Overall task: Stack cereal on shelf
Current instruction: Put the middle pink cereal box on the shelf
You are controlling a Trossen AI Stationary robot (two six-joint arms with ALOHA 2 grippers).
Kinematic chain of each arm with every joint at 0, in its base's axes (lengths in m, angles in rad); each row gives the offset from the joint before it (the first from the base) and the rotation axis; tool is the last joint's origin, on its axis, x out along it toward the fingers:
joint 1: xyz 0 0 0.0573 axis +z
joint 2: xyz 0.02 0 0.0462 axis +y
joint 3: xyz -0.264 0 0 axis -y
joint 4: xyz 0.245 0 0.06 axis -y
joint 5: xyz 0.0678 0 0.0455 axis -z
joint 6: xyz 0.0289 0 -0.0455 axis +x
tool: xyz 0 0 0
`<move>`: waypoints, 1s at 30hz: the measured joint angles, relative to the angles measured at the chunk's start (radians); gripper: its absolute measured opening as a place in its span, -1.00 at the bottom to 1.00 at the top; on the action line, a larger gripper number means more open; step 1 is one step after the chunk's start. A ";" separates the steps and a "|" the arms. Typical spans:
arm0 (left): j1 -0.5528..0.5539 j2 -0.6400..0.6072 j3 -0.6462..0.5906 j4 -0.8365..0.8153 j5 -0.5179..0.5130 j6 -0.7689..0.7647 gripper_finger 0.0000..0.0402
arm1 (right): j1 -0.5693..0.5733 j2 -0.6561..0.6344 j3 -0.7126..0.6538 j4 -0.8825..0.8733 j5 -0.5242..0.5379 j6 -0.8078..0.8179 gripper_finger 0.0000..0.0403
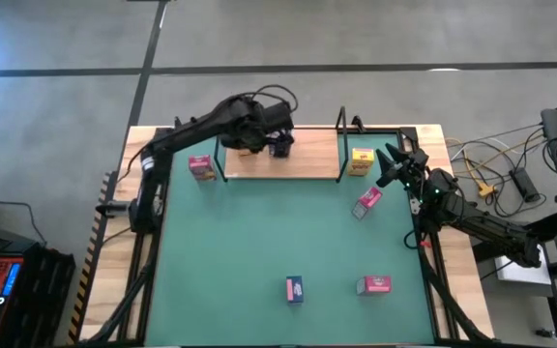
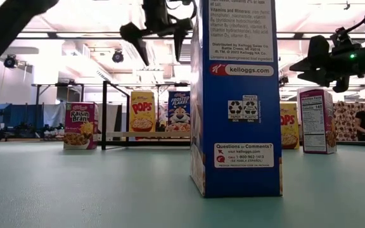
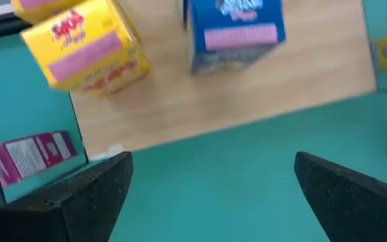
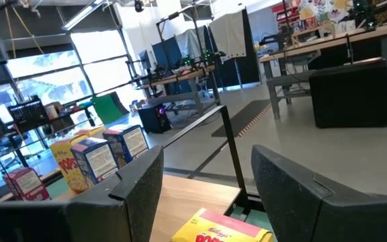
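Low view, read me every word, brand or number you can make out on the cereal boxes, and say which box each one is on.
"kelloggs.com", "Questions or Comments?": near blue box
"Raisin Bran": pink box
"POPS": yellow box on the shelf
"FROSTED FLAKES": far blue box
"Nutrition Facts": side of right pink box
"PS", rest hidden: right yellow box
"Vitamins and Minerals", "1-800-962-1413": near blue box
Most other fine print: too small to read.

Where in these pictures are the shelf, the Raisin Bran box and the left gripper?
shelf (image 1: 307, 159): high view, bare wood of the board.
Raisin Bran box (image 2: 80, 125): low view, its front face.
left gripper (image 3: 213, 191): left wrist view, midway between its open fingertips.
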 joint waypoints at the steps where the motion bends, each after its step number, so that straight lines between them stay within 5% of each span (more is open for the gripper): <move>1: -0.012 -0.019 -0.024 0.003 0.000 -0.006 0.97 | 0.000 0.000 0.000 0.000 0.000 0.000 0.07; 11: -0.153 -0.334 -0.553 0.127 -0.056 -0.255 0.97 | 0.000 0.003 0.000 0.000 0.000 0.000 0.07; 21: -0.382 -0.726 -1.209 0.742 -0.059 -0.318 0.97 | 0.000 0.003 0.000 0.000 0.000 0.000 0.07; 24: -0.406 -0.800 -1.349 0.872 -0.140 -0.281 0.97 | 0.000 0.003 0.000 0.000 0.000 0.000 0.07; 30: -0.409 -0.933 -1.607 1.269 -0.251 0.040 0.99 | 0.000 0.003 0.000 0.000 0.000 0.000 0.07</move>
